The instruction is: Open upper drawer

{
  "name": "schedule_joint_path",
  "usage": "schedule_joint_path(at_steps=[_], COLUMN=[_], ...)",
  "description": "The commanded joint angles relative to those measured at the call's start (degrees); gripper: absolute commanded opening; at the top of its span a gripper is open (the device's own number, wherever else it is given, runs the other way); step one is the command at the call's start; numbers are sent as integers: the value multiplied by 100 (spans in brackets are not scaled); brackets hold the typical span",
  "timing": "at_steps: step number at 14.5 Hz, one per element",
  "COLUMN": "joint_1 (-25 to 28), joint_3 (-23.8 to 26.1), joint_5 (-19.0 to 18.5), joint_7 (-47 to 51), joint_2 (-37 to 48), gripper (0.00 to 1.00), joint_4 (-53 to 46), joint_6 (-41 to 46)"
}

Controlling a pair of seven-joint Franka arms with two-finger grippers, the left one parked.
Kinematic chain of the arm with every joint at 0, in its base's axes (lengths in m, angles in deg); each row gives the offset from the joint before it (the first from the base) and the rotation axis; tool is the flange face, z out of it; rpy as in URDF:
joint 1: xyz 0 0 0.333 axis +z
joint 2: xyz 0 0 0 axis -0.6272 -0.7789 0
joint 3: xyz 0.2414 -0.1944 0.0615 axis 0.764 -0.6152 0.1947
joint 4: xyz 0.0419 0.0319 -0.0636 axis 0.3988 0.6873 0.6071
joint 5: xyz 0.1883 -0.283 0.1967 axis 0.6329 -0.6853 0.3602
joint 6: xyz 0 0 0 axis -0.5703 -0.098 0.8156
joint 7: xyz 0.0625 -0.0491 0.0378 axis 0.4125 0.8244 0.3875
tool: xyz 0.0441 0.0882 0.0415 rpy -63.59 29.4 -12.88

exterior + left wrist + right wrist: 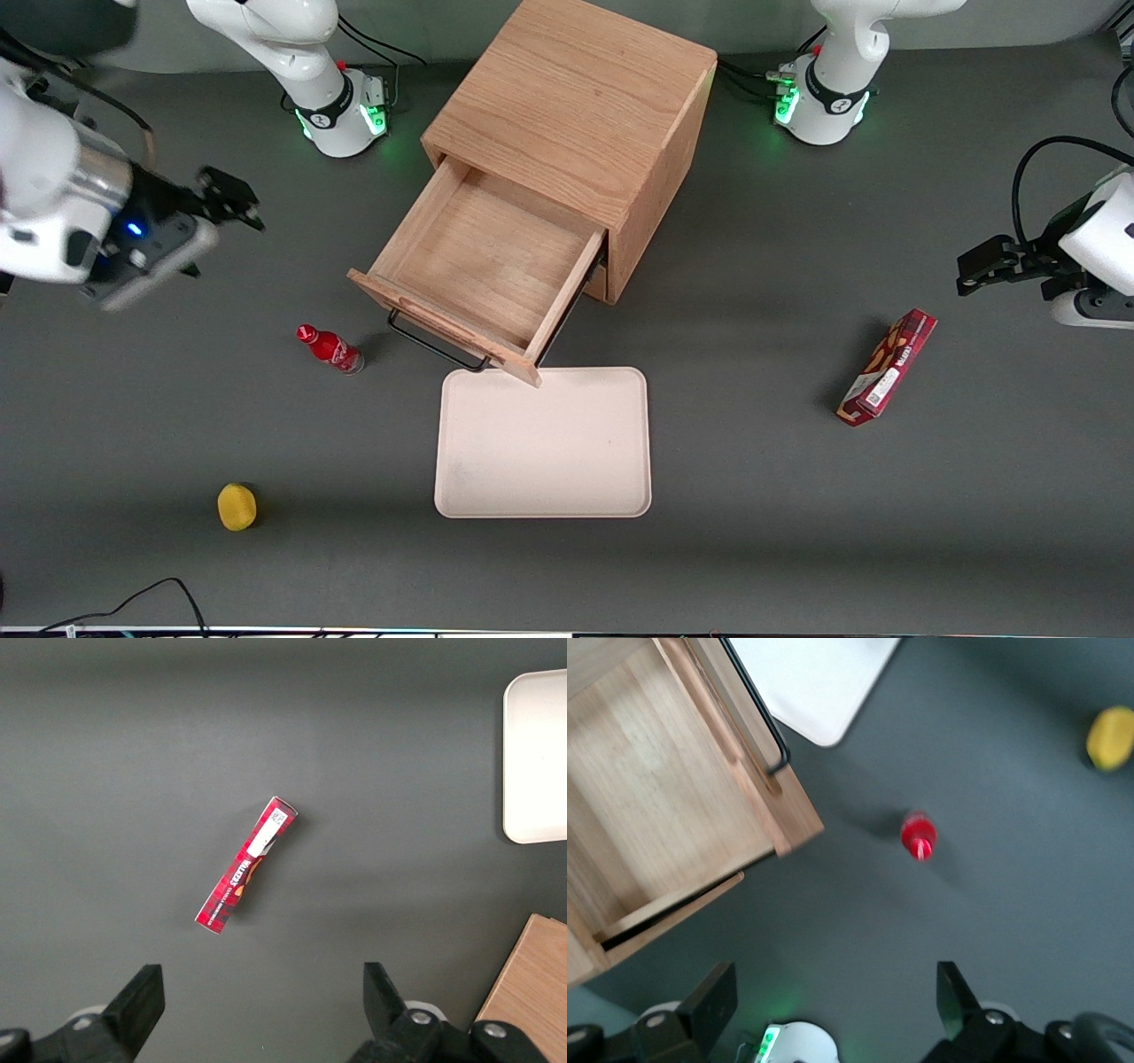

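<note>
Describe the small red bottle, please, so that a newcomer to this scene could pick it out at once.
Start at the wooden cabinet mid-table, whose upper drawer is pulled out. The red bottle stands on the table beside the drawer's black handle, toward the working arm's end; the open gripper is raised well away from it. It is the only red upright item there: the yellow object is round, and the tray is flat and pale.

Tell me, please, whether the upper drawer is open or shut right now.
Open: the upper drawer is pulled well out of the cabinet, showing a bare interior. The claw hangs apart from it, fingers open.
</note>
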Motion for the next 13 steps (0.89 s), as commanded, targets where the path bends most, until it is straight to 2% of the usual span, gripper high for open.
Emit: schedule_joint_path(at_steps=[1,3,5,9,11,13], joint_1=[-432,-723,-907,-909,-594,396], joint_3=[-42,-42,-42,-59,-217,-1144], joint_5=[192,192,192,113,-18,-72], joint_7=[146,180,705,1524,1552,1569], joint_2=[991,1255,1309,1283,1265,1265], gripper=[99,98,99,100,100,100], joint_4=[800,835,791,748,747,747], joint_6=[-5,163,154,128,145,172])
